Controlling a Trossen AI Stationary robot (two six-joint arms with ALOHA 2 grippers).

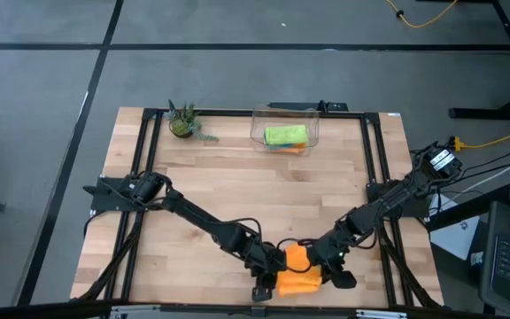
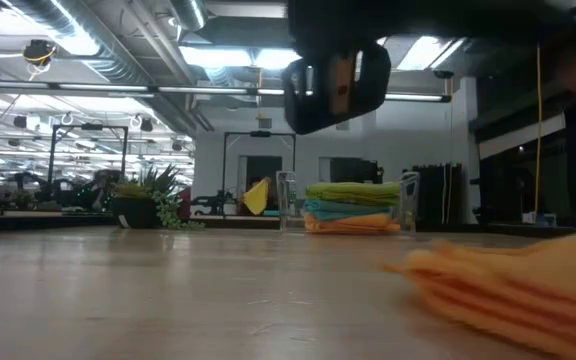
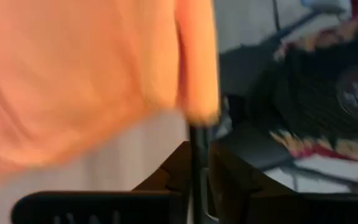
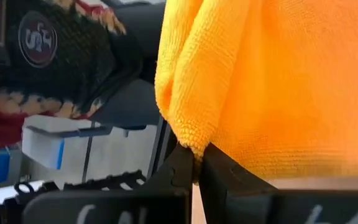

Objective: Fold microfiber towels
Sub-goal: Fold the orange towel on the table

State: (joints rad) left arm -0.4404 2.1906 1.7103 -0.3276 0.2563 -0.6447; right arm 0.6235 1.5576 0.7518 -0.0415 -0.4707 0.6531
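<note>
Both pincers are being held low at the near edge of the worktop (image 1: 237,177), and an orange towel (image 1: 297,269) is being shown between them. By the left pincer (image 3: 194,155) a hanging corner of that towel is being let go, the jaws starting to open. By the right pincer (image 4: 197,163) a folded edge is being clamped, the jaws closed around a thin bit of the cloth.

At the far side a clear bin (image 1: 283,127) is being used as a holder: three folded towels are being kept in it as a stack, a green towel (image 2: 353,191) on top, a teal towel (image 2: 340,209) in the middle and a second orange towel (image 2: 353,226) underneath.

A small potted plant (image 1: 181,121) is being kept at the far left corner, well apart from the bin. Nothing is being placed between the bin and the held towel.

The worktop is being shown as pale wooden planks inside a black frame. The held towel is being shown as soft, fuzzy pile, folded into layers where it is resting on the wood.
</note>
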